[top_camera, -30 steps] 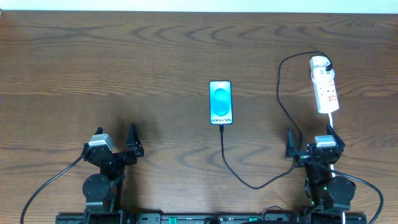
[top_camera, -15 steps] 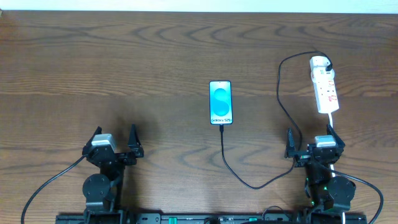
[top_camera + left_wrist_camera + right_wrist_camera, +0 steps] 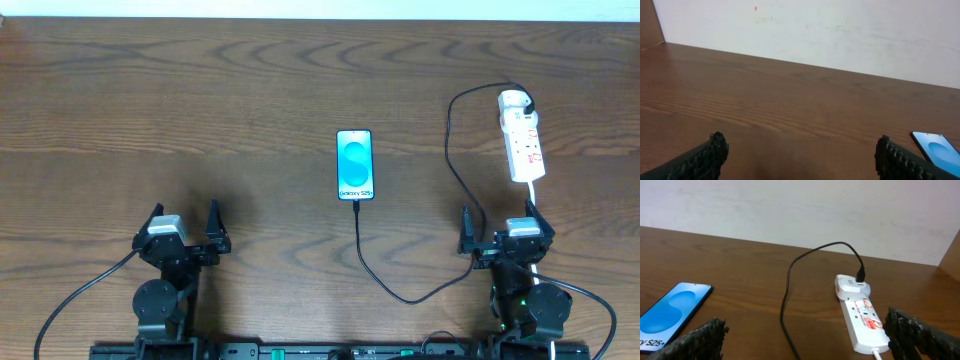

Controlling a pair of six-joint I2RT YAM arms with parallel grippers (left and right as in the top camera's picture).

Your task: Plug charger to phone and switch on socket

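Note:
The phone (image 3: 355,165) lies flat mid-table, blue-cyan screen up; it also shows in the right wrist view (image 3: 673,307) and at the edge of the left wrist view (image 3: 937,150). The black charger cable (image 3: 400,292) runs from the phone's near end, loops right and up to an adapter at the far end of the white power strip (image 3: 523,140), which also shows in the right wrist view (image 3: 862,320). My left gripper (image 3: 183,228) is open and empty at the near left. My right gripper (image 3: 500,228) is open and empty just in front of the strip.
A white wall (image 3: 815,30) rises at the table's far edge. The strip's white cord (image 3: 532,195) runs down toward my right arm's base. Robot cables trail at the near edge.
My left gripper, the right arm, phone, cable and strip have not moved.

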